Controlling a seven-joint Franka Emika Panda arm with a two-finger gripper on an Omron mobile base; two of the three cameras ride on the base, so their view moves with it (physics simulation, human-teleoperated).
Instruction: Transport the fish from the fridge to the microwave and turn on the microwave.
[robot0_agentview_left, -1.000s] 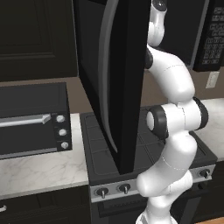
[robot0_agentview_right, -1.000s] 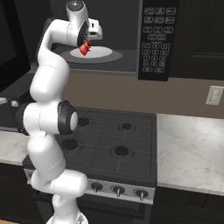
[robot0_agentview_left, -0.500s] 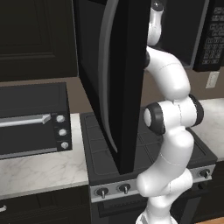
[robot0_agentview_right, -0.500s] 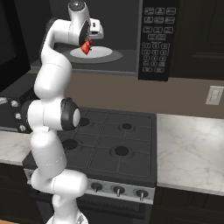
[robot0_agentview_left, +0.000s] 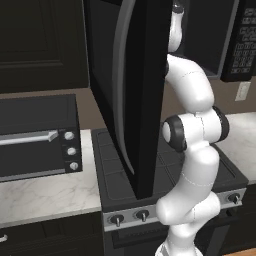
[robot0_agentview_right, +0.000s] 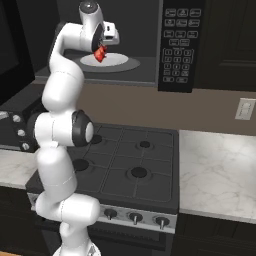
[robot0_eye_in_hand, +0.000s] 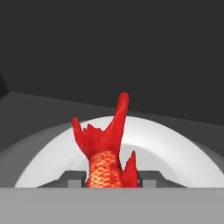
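Note:
The microwave (robot0_agentview_right: 177, 42) stands open, its black door (robot0_agentview_left: 135, 90) swung out across the left base view. Inside lies a white round plate (robot0_agentview_right: 120, 62). My gripper (robot0_agentview_right: 101, 48) reaches into the cavity, shut on the red-orange fish (robot0_agentview_right: 101, 54), which hangs just above the plate's left part. In the hand view the fish (robot0_eye_in_hand: 105, 148) sticks out between my finger tips (robot0_eye_in_hand: 73, 177) of the gripper (robot0_eye_in_hand: 107, 177), tail pointing away, with the plate (robot0_eye_in_hand: 175, 153) beyond it. The fridge is out of view.
A black toaster oven (robot0_agentview_left: 35, 135) with three knobs sits on the marble counter to the left. Below the microwave is a black gas stove (robot0_agentview_right: 135, 160). A wall outlet (robot0_agentview_right: 245, 108) is to the right, over more counter (robot0_agentview_right: 220, 170).
The gripper with the fish has edged slightly rightward, deeper into the microwave over the plate. The grip on the fish has held.

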